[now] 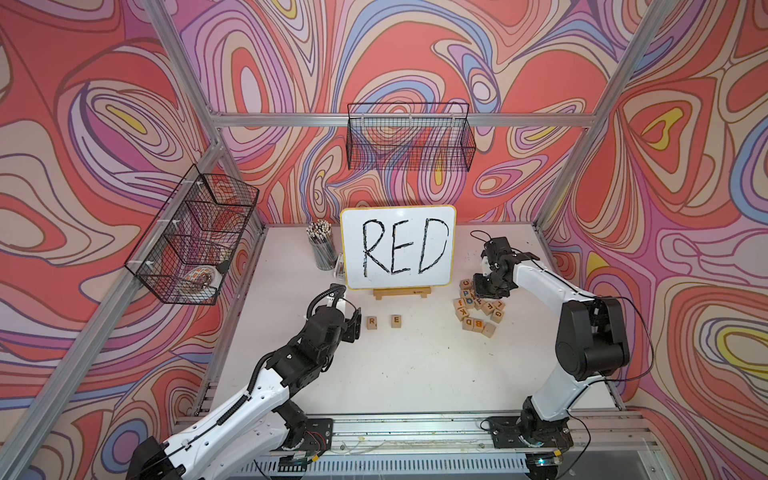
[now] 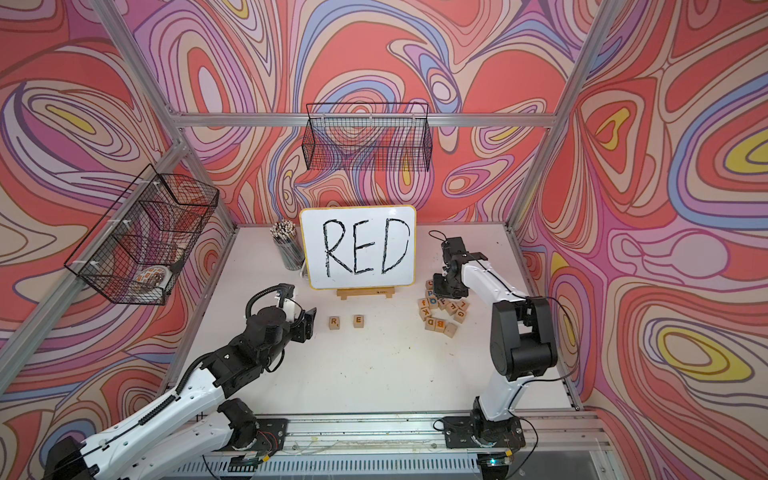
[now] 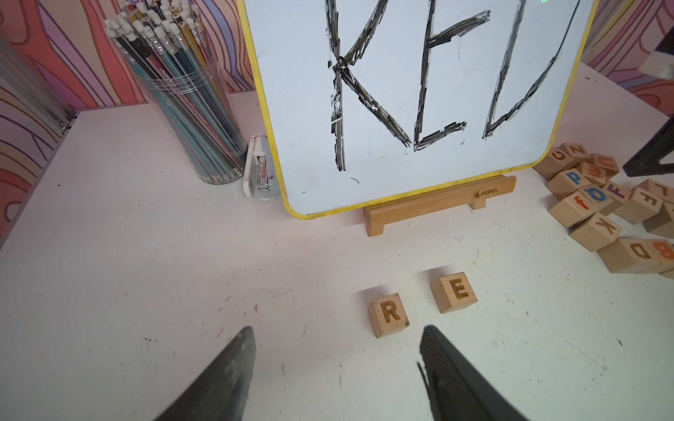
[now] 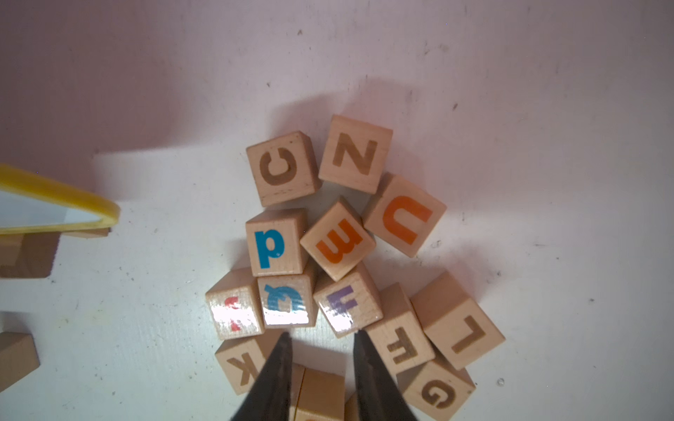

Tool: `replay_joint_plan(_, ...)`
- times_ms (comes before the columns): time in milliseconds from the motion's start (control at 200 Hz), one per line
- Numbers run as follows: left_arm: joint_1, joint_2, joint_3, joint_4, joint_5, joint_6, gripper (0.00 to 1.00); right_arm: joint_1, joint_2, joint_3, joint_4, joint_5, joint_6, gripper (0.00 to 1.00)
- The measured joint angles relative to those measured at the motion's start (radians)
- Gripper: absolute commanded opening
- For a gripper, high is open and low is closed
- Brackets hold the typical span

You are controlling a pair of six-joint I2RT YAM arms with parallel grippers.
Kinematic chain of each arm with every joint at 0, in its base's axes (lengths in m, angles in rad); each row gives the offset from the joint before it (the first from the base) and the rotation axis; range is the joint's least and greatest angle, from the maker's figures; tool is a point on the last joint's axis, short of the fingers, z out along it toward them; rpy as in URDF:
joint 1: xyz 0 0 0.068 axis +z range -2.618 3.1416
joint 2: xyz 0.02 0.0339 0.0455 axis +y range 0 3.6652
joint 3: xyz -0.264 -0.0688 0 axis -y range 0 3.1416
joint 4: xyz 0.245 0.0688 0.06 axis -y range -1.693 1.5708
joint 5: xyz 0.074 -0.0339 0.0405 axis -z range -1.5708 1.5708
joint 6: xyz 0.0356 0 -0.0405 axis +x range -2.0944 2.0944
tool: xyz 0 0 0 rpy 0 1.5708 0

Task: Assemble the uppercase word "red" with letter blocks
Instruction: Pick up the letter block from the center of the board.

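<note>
Looking over the white surface [image 1: 415, 374]: R block [image 3: 389, 315] and E block [image 3: 454, 293] parked side by side just near of the whiteboard [image 1: 397, 247], R on the left, E on the right, small gap between, letters face up. D block [image 3: 636, 251] not in that row yet, sitting way over on the right at the near edge of the loose pile [image 4: 337, 240] of other letter cubes, pressed up against an orange B [image 3: 663, 251].

Left hand [image 3: 337, 330] just left of the R block, fingers [image 3: 226, 379] spread wide, nothing between them, touching neither block.

Right hand [image 4: 322, 333] pointed down at the pile, fingers drawn in narrow, tips hovering above the cubes. Plain wooden cube [image 4: 322, 393] peeking out between those fingers, not pinched, just lying underneath.
</note>
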Motion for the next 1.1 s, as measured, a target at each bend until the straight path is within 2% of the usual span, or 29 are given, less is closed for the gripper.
replay_joint_plan(305,0.000,-0.001,0.000,0.000,0.000,0.000,0.75,0.022,-0.009,-0.027,0.006,-0.032,0.032,0.31)
replay_joint_plan(621,0.000,0.000,0.000,0.000,0.001,0.001,0.75,0.162,-0.076,-0.092,-0.036,0.003,0.127,0.30)
replay_joint_plan(881,0.000,0.012,0.000,0.013,0.007,0.004,0.75,0.166,-0.159,-0.150,-0.050,0.027,0.229,0.29)
replay_joint_plan(1102,0.000,0.014,0.000,0.016,0.014,0.004,0.74,0.179,-0.169,-0.252,-0.024,0.008,0.301,0.29)
